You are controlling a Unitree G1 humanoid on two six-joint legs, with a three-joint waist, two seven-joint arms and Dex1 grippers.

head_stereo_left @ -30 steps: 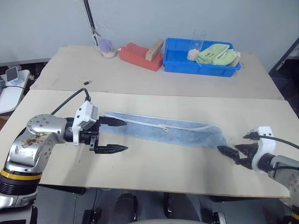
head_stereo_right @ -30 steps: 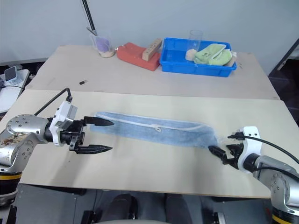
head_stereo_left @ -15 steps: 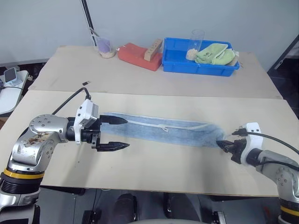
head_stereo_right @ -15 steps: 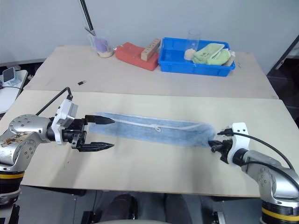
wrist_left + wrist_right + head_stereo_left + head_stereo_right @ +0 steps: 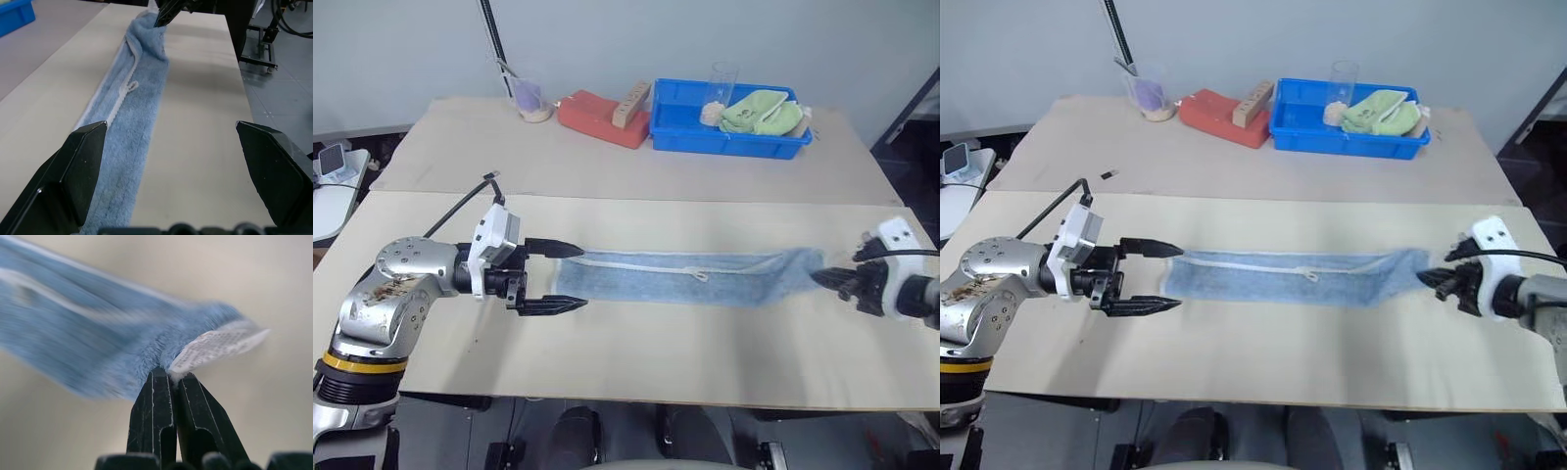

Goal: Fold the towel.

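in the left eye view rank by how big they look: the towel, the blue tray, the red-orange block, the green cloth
1. towel
2. blue tray, farther off, so unsure
3. red-orange block
4. green cloth

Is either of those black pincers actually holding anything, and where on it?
The right tool pinches the light blue terry towel at its right end, by the hem. The left tool is open, holding nothing.

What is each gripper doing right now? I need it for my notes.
Left gripper: open, holding nothing, at the towel's left end.
Right gripper: shut on the towel's right end.
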